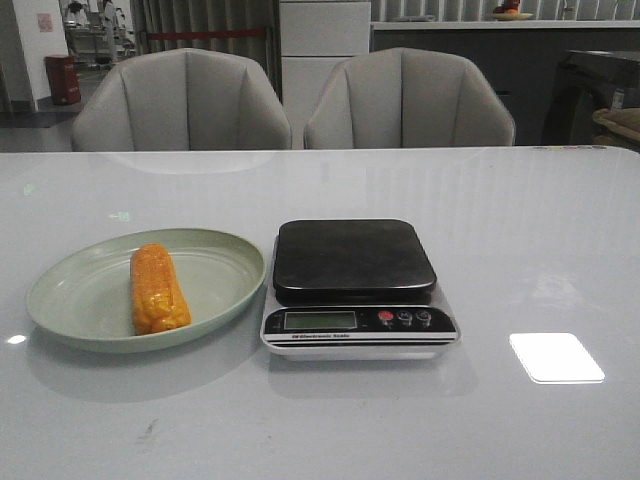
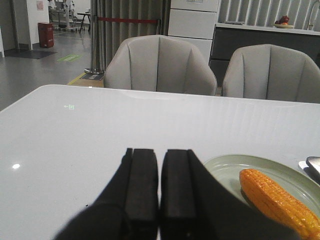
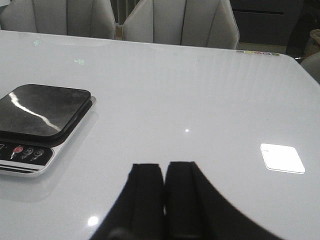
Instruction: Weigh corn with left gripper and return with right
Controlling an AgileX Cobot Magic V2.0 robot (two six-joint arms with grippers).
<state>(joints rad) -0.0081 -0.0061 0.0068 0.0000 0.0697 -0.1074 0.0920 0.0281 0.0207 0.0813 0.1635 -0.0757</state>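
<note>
The orange-yellow corn (image 1: 158,289) lies in the pale green plate (image 1: 70,305) at the table's left; it also shows in the left wrist view (image 2: 277,201) on the plate (image 2: 227,170). A black-topped kitchen scale (image 1: 355,262) stands just right of the plate, its pan bare; the right wrist view shows it too (image 3: 40,112). My left gripper (image 2: 160,152) is shut and empty, well above the table left of the plate. My right gripper (image 3: 164,167) is shut and empty, over bare table right of the scale. Neither gripper shows in the front view.
Two grey chairs (image 1: 180,100) (image 1: 408,98) stand behind the table's far edge. A bright light reflection (image 1: 556,357) lies on the white tabletop right of the scale. The scale's display and buttons (image 1: 400,318) face the near edge.
</note>
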